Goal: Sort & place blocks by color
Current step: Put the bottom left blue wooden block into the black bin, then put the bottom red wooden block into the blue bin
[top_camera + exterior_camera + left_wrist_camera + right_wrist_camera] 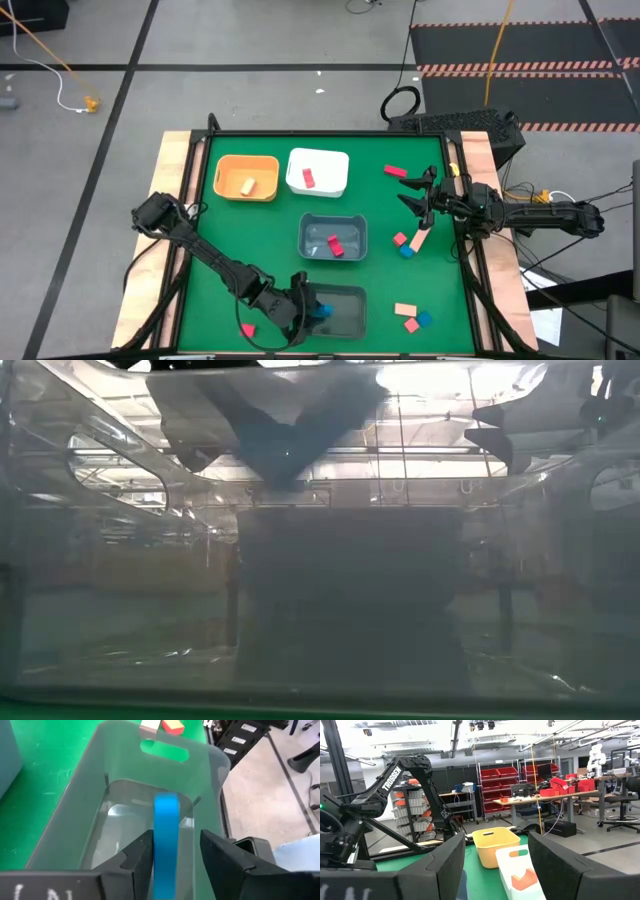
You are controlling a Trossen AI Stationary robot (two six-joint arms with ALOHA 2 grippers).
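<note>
My left gripper (306, 306) (175, 855) reaches over the near-left end of a clear bin (345, 310) (165, 750) at the table's near edge. Its fingers are open, and a blue bar block (166, 835) (322, 310) hangs in the air between them over the bin's floor. My right gripper (415, 190) (495, 870) waits open and empty at the table's right side. An orange bin (247, 177) holds a tan block, a white bin (318, 170) a red one, and a grey bin (333, 237) a red one. My left gripper has the blue bar between its two fingers, which slant down into the bin from its left end. A clear gap shows between the bar's side (177, 845) and one finger (215, 850). Whether the other finger (142, 852) touches the bar I cannot tell.
Loose blocks lie on the green mat: a red one (247, 329) beside my left arm, a red one (394, 171) and a pink, blue and tan group (410, 243) near my right gripper, and three more (412, 318) at the near right.
</note>
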